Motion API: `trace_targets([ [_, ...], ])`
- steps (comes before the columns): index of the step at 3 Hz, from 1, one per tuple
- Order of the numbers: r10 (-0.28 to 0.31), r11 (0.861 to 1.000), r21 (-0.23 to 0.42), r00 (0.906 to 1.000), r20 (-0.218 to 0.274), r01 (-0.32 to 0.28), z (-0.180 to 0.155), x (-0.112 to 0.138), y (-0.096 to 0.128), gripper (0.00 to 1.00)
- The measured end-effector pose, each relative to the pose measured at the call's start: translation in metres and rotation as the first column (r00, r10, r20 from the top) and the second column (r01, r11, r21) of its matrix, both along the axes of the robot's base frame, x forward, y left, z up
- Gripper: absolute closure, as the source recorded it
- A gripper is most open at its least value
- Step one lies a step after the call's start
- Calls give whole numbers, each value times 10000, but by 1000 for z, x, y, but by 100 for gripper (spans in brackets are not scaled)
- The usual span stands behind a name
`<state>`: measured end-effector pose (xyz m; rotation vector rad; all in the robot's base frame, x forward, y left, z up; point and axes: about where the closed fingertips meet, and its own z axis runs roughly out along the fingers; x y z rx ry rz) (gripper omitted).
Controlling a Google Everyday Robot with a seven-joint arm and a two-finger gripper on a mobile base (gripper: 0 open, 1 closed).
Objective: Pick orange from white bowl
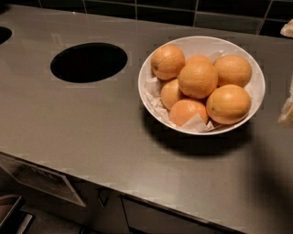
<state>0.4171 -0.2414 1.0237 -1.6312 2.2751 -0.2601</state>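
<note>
The white bowl [201, 42] stands on the grey counter, right of centre, lined with crumpled white paper. It holds several oranges. One orange [198, 79] sits on top of the pile in the middle, its peel even. The orange at the bowl's left [167, 61] shows a small dark stem mark. My gripper [286, 109] shows only as pale blurred parts at the right edge, to the right of the bowl and apart from it. It holds nothing that I can see.
A dark round hole [89, 62] is cut in the counter left of the bowl, with part of another hole [3, 33] at the far left. A dark tiled wall [160, 11] runs along the back. The counter's front edge [91, 183] runs diagonally below.
</note>
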Motion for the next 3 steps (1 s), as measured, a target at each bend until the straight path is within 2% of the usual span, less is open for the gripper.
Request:
trace_targets([
  [1, 25, 10000, 1, 9999, 136, -25, 3, 1, 2, 0],
  [3, 939, 9952, -315, 9953, 241, -931, 6, 24, 50, 0],
])
